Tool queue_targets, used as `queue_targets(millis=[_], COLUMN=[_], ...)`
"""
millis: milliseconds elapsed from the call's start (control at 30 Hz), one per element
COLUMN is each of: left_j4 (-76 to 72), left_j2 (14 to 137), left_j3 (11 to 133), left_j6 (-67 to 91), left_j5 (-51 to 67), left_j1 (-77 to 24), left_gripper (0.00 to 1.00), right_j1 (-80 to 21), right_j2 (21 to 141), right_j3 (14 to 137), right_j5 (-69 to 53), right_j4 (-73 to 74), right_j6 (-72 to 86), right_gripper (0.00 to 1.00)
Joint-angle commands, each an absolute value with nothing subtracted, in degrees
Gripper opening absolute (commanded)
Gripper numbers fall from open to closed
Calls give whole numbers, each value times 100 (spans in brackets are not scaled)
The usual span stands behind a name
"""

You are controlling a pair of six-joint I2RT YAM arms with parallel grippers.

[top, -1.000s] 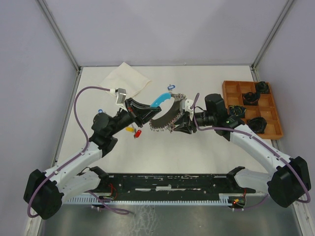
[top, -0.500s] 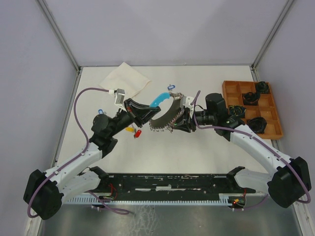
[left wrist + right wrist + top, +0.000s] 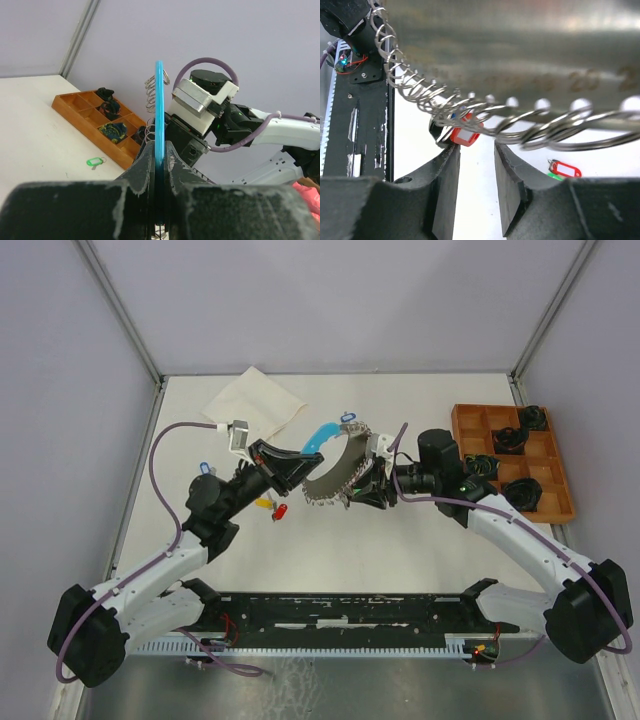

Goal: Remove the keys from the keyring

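Your left gripper is clamped tight on the light-blue band of the keyring, which hangs above the middle of the table between your two arms, standing on edge. Your right gripper sits at the loop's other side with its fingers apart and bare table showing through the gap. The ring's wire coils run across just above its fingertips, with a red-tagged key beside them. To your right lies the wooden tray. Four of its compartments each hold a dark lump, too small to identify, and the rest look bare. Loose tagged keys, yellow and red, lie on the table under your left arm, and a cloth lies at the far left.
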State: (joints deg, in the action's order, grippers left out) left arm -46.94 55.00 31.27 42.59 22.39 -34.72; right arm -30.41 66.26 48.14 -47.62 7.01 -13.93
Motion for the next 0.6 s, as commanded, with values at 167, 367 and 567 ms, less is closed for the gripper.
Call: queue_targets(millis=[167,367,567], left_j4=[-4607,-4347,-4651], left_j2=[5072,5032,5161], left_j3=[3230,3373,3355], left_j6=[4718,4739,5034], left_j5=[1275,1160,1122], left_j1=[-3445,-3432,-3428], left_gripper=[3,3,3], right_j1=[-3115,-3143,-3239], right_j2=[6469,6437,6433], right_j3=[4749,4646,4479], right_j5=[-4578,-4399,-4068], right_j4=[290,52,-403], right_j6=[-1387,-1381,-1309], right_gripper=[48,49,48])
